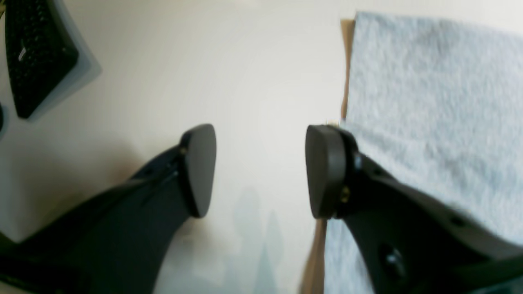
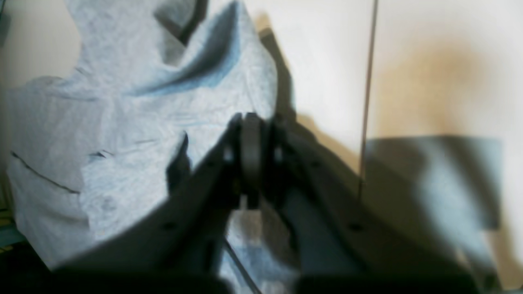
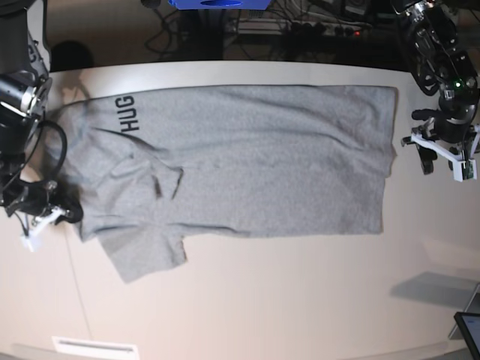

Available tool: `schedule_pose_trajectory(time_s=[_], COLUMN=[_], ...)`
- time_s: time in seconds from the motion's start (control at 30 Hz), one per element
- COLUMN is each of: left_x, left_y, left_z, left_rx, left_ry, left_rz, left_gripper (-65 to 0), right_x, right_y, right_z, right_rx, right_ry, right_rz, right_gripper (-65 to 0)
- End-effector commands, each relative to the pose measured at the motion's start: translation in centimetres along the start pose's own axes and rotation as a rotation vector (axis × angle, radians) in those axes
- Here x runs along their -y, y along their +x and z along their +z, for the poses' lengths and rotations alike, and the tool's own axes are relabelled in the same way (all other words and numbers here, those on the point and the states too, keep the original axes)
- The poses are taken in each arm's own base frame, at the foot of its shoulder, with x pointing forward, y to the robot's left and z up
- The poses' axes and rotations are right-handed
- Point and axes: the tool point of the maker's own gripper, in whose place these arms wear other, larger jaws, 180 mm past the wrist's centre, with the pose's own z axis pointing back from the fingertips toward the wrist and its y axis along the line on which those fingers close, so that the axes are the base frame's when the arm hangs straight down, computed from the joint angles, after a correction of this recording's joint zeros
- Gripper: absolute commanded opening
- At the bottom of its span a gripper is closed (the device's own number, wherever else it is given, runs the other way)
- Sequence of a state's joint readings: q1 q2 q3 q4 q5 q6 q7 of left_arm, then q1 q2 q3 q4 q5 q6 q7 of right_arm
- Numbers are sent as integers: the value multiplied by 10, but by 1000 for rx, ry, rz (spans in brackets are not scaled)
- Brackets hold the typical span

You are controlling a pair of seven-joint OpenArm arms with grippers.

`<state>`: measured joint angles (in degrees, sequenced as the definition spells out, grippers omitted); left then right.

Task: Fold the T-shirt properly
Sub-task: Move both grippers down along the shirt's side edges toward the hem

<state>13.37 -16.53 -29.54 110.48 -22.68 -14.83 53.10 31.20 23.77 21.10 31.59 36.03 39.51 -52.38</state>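
The right gripper point(image 2: 250, 163) has its jaws closed together at the edge of the T-shirt point(image 2: 135, 134); whether fabric is pinched between them cannot be told from the blurred wrist view. The left gripper point(image 1: 261, 171) stands with its jaws partly open and empty above the table point(image 1: 253, 81), one pad point(image 1: 322, 171) just beside the shirt's hem edge. The T-shirt lies spread across the table, partly folded, with black lettering point(image 3: 125, 115) showing near the right arm's end.

matte black left hand point(image 1: 260, 171) with two rounded paddle-shaped fingertip pads point(image 1: 200, 169) and a brass screw; matte black right hand point(image 2: 250, 161) on angular black links with round bolt holes.
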Motion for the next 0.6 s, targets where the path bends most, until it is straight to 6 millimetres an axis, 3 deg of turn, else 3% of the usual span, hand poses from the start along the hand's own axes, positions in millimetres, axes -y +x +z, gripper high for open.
schedule_pose_trajectory(time_s=[0.0, 0.33, 0.57], left_x=[-7, -19, -13], left_y=[13, 10, 15], left_z=[-1, -52, -84], left_rx=[38, -17, -91], left_ry=[17, 10, -35], left_rz=[-3, 145, 251], left_gripper=[-299, -297, -212], right_x=[-4, 0, 0], right_y=[26, 20, 20], right_z=[9, 10, 10], right_rx=[61, 52, 53], right_ry=[11, 3, 2], right_rz=[22, 17, 19], right_gripper=[-646, -649, -649])
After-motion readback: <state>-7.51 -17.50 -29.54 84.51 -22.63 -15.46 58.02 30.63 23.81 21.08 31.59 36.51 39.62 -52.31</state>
